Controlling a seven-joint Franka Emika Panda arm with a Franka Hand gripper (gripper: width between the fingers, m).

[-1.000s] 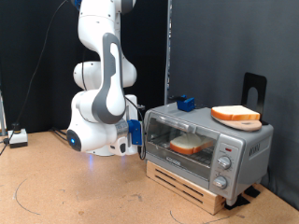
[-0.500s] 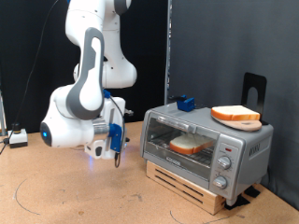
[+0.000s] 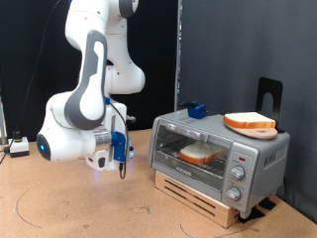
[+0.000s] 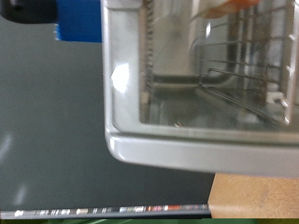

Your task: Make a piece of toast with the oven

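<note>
The silver-grey oven (image 3: 218,154) stands at the exterior view's right with its glass door closed. A piece of toast (image 3: 201,153), pale with an orange-brown crust, lies on the rack inside. A second slice of the same look (image 3: 250,122) lies on the oven's roof. My gripper (image 3: 121,167) is held nearly level to the exterior view's left of the oven, a short gap away, with nothing seen between its fingers. The wrist view shows the oven's glass door and wire rack (image 4: 215,84) close up; the fingers do not show there.
A small blue block (image 3: 196,109) sits on the oven's roof at the back; it also shows in the wrist view (image 4: 79,23). The oven rests on a wooden slat base (image 3: 203,201). A black stand (image 3: 269,94) rises behind it. The brown tabletop (image 3: 99,213) lies below the gripper.
The arm has swung away from the oven's side toward the exterior view's left, and the gripper still points nearly level. The oven door and both slices have not moved.
</note>
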